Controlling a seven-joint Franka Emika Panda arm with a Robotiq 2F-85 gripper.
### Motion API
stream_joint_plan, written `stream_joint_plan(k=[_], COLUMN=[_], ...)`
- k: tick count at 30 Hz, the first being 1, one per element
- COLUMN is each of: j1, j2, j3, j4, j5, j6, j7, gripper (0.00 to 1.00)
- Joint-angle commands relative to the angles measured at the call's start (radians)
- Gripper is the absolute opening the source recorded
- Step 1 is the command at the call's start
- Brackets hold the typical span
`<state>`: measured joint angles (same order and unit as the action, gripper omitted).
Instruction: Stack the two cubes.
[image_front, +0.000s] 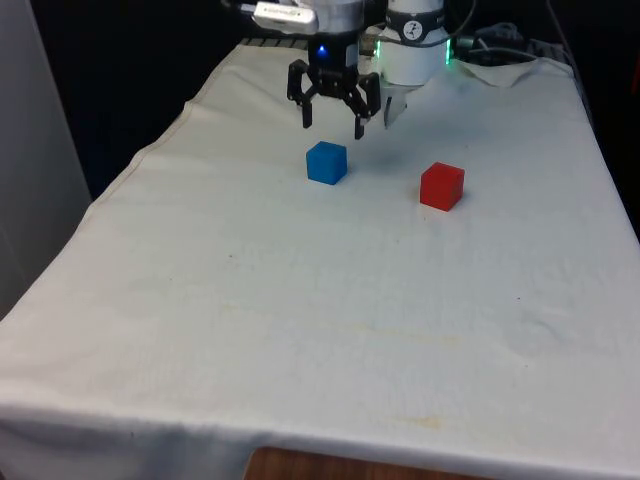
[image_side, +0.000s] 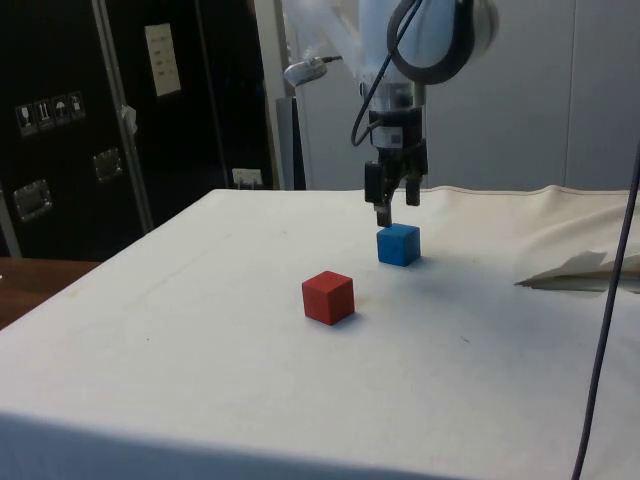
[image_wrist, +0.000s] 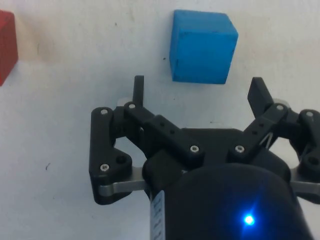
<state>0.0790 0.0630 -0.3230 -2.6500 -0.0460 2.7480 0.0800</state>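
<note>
Overhead, spread gripper (image_front: 334, 125) above blue cube (image_front: 326, 162).

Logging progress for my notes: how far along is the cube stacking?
Nothing is stacked yet: the blue cube and red cube sit apart on the white cloth. In hand: the open gripper hovers above the blue cube. Left: grasp it, lift, set it on the red.

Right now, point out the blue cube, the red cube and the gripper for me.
blue cube (image_front: 326, 162), front view, on its front face.
red cube (image_front: 441, 186), front view, on its front face.
gripper (image_front: 333, 122), front view, midway between its open fingertips.
</note>
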Motion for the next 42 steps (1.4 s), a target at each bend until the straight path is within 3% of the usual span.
stream_joint_plan(k=[1, 2, 3, 4, 6, 10, 11, 12, 17, 20, 21, 22, 28, 36, 37, 38, 42], j1=[0.001, 0.0, 0.001, 0.0, -0.001, -0.004, 0.001, -0.004, -0.007, -0.005, 0.001, -0.004, 0.001, -0.01, 0.001, -0.01, -0.015], j2=[0.001, 0.006, 0.009, 0.011, 0.027, 0.049, 0.057, 0.055, 0.08, 0.085, 0.096, 0.088, 0.098, 0.119, 0.119, 0.119, 0.141], j3=[0.01, 0.011, 0.001, 0.012, 0.015, 0.02, 0.004, 0.022, 0.028, 0.022, 0.009, 0.019, 0.009, 0.033, 0.01, 0.033, 0.038], j4=[-0.008, -0.008, 0.0, -0.008, -0.008, -0.007, 0.001, -0.007, -0.005, -0.002, 0.004, -0.001, 0.004, 0.008, 0.012, 0.008, 0.012], j5=[0.041, 0.045, 0.009, 0.05, 0.064, 0.078, 0.038, 0.083, 0.097, 0.085, 0.059, 0.079, 0.059, 0.1, 0.062, 0.1, 0.111], j6=[0.018, 0.021, 0.007, 0.026, 0.04, 0.059, 0.05, 0.064, 0.089, 0.087, 0.086, 0.087, 0.086, 0.115, 0.096, 0.115, 0.142], j7=[-0.027, -0.03, -0.006, -0.032, -0.04, -0.046, -0.019, -0.048, -0.053, -0.045, -0.027, -0.041, -0.027, -0.049, -0.027, -0.049, -0.049], gripper=[1.0, 1.0, 1.0, 1.0, 1.0, 1.0, 1.0, 1.0, 1.0, 1.0, 1.0, 1.0, 1.0, 1.0, 1.0, 1.0, 1.0])
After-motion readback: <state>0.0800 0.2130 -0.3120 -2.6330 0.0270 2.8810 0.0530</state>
